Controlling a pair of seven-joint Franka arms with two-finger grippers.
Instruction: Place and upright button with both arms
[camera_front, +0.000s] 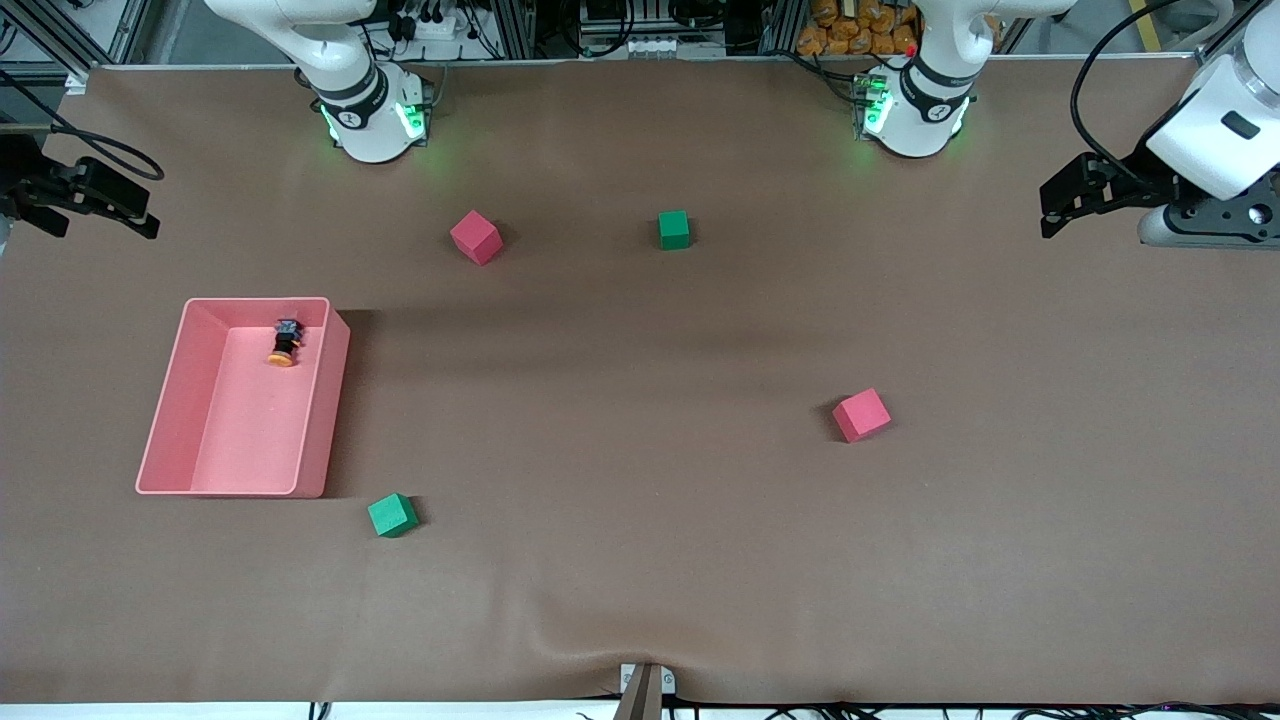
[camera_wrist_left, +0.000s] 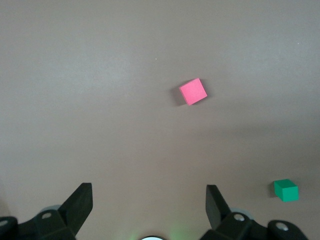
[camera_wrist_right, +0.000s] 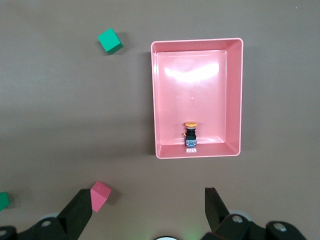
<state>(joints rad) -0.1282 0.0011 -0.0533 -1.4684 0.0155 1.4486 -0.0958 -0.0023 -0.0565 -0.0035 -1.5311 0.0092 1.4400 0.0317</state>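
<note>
The button (camera_front: 285, 344) lies on its side in a pink tray (camera_front: 165, 420), near the tray's wall that is farthest from the front camera; its orange cap points toward the front camera and its black body points toward the robots' bases. The tray stands on the brown table (camera_front: 640, 560) toward the right arm's end. The right gripper (camera_front: 95, 200) hangs in the air at the right arm's end of the table, over bare table at its edge; its jaws stand wide open and hold nothing, as the right wrist view shows with the two black fingers (camera_wrist_right: 80, 212) far apart. The left gripper (camera_front: 1075, 195) hangs over the left arm's end of the table, also with the jaws wide open and empty; in the left wrist view its fingers (camera_wrist_left: 80, 202) are well apart over the table. Four foam cubes lie on the table. A red cube (camera_front: 475, 237) and a green cube (camera_front: 674, 229) lie nearer to the bases. Another red cube (camera_front: 861, 415) lies toward the left arm's end, nearer to the front camera. Another green cube (camera_front: 392, 515) lies just beside the tray's corner nearest to the front camera, not touching it.
</note>
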